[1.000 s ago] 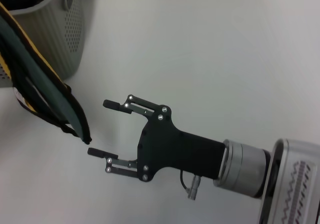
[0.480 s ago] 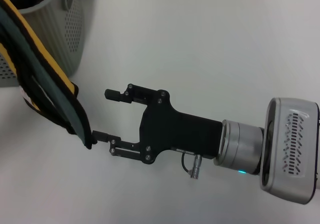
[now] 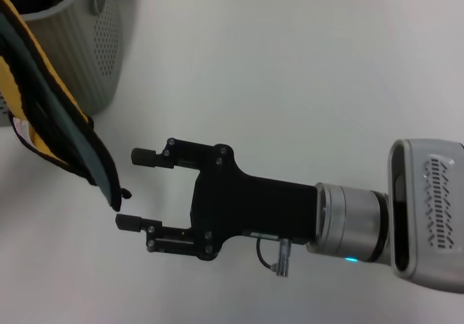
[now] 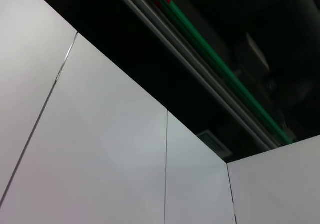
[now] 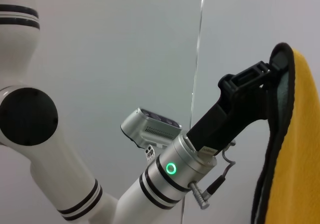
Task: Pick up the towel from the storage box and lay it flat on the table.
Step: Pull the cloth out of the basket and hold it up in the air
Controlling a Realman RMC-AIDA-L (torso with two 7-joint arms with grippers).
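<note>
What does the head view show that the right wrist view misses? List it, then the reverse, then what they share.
Only the head view shows the storage box, the table and the right gripper, open, its fingertips close to the hanging corner of the towel without pinching it. Only the right wrist view shows the left gripper, high up, shut on the towel's top edge, plus the left arm and a pale wall. Both show the towel, green with a yellow reverse.

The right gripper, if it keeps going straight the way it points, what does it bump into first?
Probably the towel. The open right gripper points at its hanging lower corner, which sits just ahead of the fingertips. Depth is hard to judge, so it might pass slightly beside it. The left gripper holds the towel up.
</note>
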